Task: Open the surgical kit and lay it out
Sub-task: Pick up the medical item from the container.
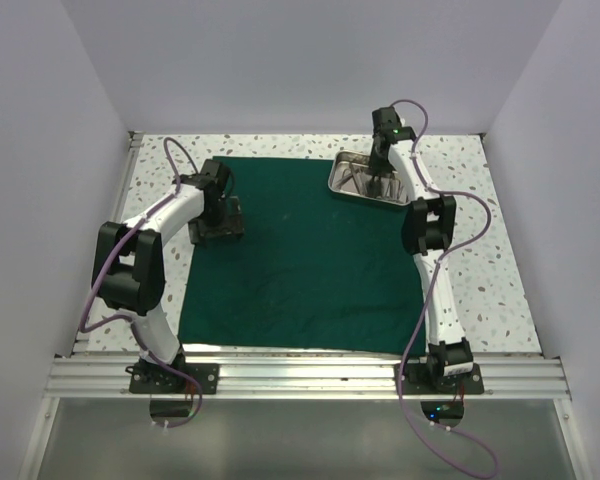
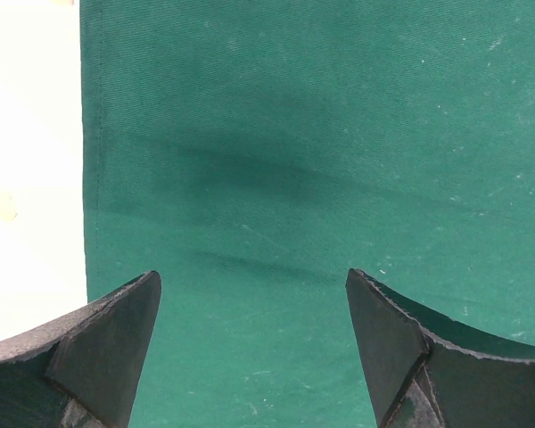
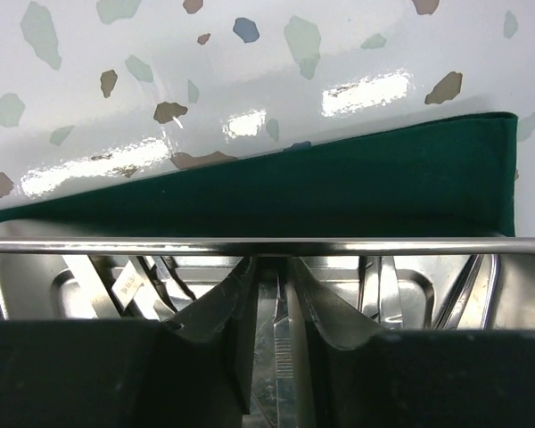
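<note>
1. We are looking down on a green cloth (image 1: pixel 310 260) lying spread flat on a speckled table (image 1: pixel 480 280).
2. A steel tray (image 1: pixel 342 186) is sitting on the cloth's far right corner, holding several slim silver instruments (image 3: pixel 94 285).
3. The right gripper (image 3: pixel 272 267) is reaching down into the tray. Its fingers (image 3: pixel 214 312) are standing close on either side of one instrument. We cannot tell whether they are pinching it.
4. The left gripper (image 2: pixel 250 281) is hanging over the cloth just inside its left edge, with its jaws spread wide and nothing between them.
</note>
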Robot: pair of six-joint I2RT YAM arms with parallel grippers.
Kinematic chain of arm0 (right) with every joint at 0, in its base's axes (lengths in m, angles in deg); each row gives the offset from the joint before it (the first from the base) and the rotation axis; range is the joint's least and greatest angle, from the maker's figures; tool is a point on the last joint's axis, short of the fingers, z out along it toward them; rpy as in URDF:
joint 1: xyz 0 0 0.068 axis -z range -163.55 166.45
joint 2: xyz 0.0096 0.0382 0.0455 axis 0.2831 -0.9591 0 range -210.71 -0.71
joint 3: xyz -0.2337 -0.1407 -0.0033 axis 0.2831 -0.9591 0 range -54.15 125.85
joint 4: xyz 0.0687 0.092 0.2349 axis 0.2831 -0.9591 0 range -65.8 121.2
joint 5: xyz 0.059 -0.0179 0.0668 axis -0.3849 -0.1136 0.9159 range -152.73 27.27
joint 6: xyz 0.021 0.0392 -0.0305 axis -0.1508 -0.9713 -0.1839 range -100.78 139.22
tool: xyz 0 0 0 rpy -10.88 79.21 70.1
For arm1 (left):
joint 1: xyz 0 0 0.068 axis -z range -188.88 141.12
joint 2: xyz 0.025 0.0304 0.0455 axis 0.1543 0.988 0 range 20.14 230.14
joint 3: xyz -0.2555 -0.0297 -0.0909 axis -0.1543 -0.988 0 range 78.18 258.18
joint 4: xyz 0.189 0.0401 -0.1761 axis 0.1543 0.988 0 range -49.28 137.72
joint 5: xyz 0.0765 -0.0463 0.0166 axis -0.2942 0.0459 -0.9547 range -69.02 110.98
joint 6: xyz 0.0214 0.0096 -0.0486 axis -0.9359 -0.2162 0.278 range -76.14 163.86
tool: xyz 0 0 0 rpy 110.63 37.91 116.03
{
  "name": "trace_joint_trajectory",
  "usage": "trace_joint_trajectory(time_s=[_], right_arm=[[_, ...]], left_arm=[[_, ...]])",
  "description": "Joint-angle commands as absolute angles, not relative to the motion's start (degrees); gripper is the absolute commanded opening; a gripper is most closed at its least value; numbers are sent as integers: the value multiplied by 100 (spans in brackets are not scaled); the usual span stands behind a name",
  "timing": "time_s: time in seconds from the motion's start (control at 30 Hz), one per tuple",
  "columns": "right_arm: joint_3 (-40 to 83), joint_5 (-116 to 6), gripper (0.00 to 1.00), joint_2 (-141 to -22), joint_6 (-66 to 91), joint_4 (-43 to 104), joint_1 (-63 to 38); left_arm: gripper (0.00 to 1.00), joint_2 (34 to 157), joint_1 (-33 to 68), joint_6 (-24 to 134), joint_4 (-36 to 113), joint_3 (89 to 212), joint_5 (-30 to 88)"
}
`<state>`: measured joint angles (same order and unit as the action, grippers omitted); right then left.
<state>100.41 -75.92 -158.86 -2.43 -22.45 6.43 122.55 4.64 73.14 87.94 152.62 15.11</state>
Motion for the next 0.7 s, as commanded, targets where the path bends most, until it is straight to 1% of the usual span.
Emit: trace_joint_trajectory(time_s=[0.0, 0.03, 0.1, 0.13, 0.2, 0.27, 0.37, 0.5, 0.67], right_arm=[[9667, -7398, 21, -16375, -302, -3436, 555], [9658, -7398, 22, -16366, -319, -3445, 546], [9623, -7398, 16, -16296, -372, -3445, 564], [9588, -7398, 7, -16243, -459, -3428, 572], [9369, -7337, 5, -16147, -539, -3366, 573], [9437, -7275, 0, -16199, -583, -3445, 590], [9518, -7222, 0, -16313, -539, -3621, 590], [9368, -7318, 0, -16164, -443, -3586, 590], [9350, -7608, 0, -15612, -302, -3446, 590]], left_arm=[[89, 12130, 466, 7181, 8634, 15280, 1641], [89, 12122, 466, 7146, 8608, 15263, 1650], [89, 12113, 466, 7102, 8572, 15219, 1667], [89, 12104, 457, 7067, 8555, 15201, 1676], [89, 12060, 457, 7032, 8546, 15157, 1676], [89, 11990, 448, 6997, 8502, 15078, 1667], [89, 11920, 413, 6996, 8449, 14947, 1694], [89, 11797, 378, 7023, 8370, 14780, 1720], [89, 11691, 378, 7040, 8300, 14639, 1755]])
